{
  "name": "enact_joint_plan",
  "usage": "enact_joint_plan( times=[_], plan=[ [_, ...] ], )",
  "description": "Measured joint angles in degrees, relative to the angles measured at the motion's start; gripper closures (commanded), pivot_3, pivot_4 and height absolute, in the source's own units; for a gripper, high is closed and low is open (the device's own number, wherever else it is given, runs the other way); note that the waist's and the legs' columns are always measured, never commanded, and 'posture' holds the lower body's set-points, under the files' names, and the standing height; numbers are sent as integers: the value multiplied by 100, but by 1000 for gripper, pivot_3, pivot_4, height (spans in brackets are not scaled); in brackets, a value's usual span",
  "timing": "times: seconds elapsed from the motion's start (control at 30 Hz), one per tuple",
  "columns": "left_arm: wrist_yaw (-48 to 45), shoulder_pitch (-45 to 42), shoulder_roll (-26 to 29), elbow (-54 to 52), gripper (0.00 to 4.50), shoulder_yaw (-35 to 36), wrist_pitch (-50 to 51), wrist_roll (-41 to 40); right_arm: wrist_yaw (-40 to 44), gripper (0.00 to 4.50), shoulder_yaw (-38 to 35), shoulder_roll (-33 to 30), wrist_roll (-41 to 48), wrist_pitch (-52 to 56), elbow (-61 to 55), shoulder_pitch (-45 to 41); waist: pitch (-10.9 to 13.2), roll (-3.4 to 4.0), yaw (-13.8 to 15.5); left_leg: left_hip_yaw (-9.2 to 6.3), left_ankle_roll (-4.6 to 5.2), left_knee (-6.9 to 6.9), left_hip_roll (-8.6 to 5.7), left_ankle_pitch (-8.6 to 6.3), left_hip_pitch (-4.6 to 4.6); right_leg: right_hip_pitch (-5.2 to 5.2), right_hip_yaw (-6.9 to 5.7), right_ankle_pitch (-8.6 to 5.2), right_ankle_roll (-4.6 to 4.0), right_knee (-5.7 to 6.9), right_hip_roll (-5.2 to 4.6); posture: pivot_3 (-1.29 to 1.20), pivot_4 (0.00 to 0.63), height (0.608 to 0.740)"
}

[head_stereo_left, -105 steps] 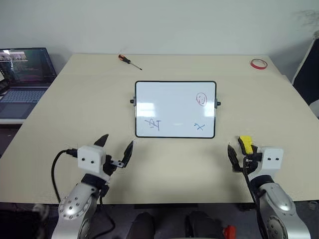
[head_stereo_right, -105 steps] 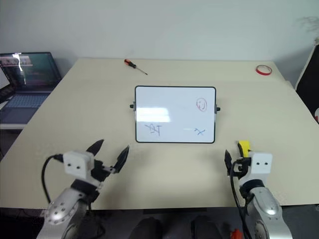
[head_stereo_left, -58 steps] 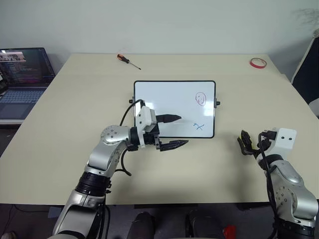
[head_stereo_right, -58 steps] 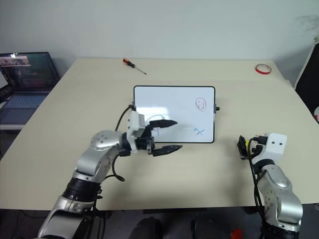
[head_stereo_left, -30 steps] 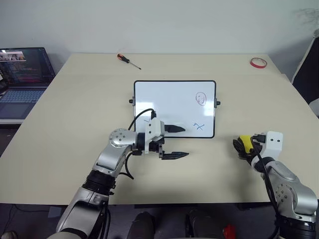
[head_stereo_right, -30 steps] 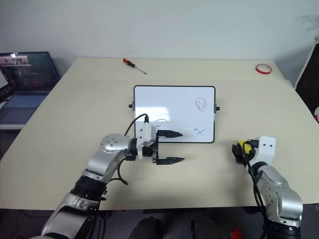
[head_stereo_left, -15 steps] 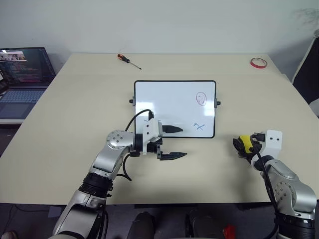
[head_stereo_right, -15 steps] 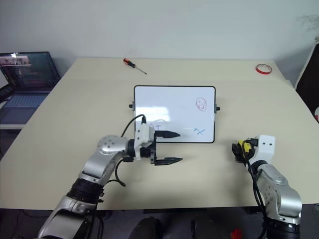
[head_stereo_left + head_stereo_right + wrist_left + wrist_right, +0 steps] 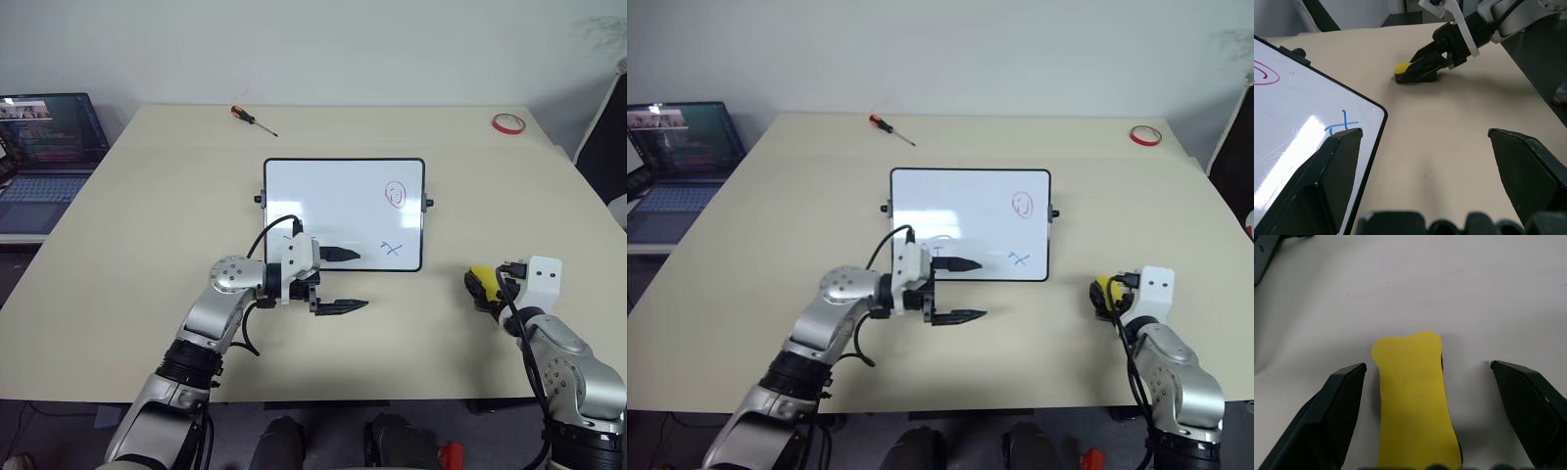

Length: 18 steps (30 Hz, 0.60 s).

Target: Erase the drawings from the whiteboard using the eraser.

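Observation:
The whiteboard stands at the table's centre. On it are a red smiley drawing and a blue X drawing; my left hand mostly hides the blue scribble. My left gripper is open, pointing right, with one finger over the board's near edge and the other over the table. The yellow eraser lies on the table, right of the board. My right gripper is open, with a finger on each side of the eraser, neither one touching it. The left wrist view shows the eraser at my right gripper's fingertips.
A laptop stands off the table's left side. A red-handled screwdriver lies at the far edge, and a red tape ring sits at the far right corner. A dark chair stands past the right edge.
My left gripper swung from the table's near left to the board's near edge. My right gripper came down around the eraser. Over the last second both barely moved.

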Motion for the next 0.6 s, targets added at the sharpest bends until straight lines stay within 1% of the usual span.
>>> enact_joint_plan(
  times=[0.3, 0.33, 0.37, 0.43, 0.6],
  plan=[
    [1, 0, -17, 0, 0, 0, -15, 16, -1, 23, -6, -2, 1, 99, -27, -10, 0, 0, 0, 0, 0, 0, 0, 0, 0, 0, 0, 0, 0, 0, 0, 0, 150, 740],
    [2, 0, -17, 0, 0, -1, -18, 19, -1, 394, -6, -2, 2, 102, -27, -14, 0, 0, 0, 0, 0, 0, 0, 0, 0, 0, 0, 0, 0, 0, 0, 0, 150, 740],
    [2, 0, -17, 0, 0, 0, -20, 20, 0, 630, -6, -1, 2, 104, -27, -17, 0, 0, 0, 0, 0, 0, 0, 0, 0, 0, 0, 0, 0, 0, 0, 0, 150, 740],
    [4, 0, -17, 0, 0, 0, -22, 24, 0, 1293, -6, 0, 4, 106, -27, -34, 0, 0, 0, 0, 0, 0, 0, 0, 0, 0, 0, 0, 0, 0, 0, 0, 150, 740],
    [6, -1, -17, 1, 0, 0, -88, 34, 9, 3112, -6, 0, 3, 102, -27, -77, 0, 0, 0, 0, 0, 0, 0, 0, 0, 0, 0, 0, 0, 0, 0, 0, 150, 740]
  ],
)
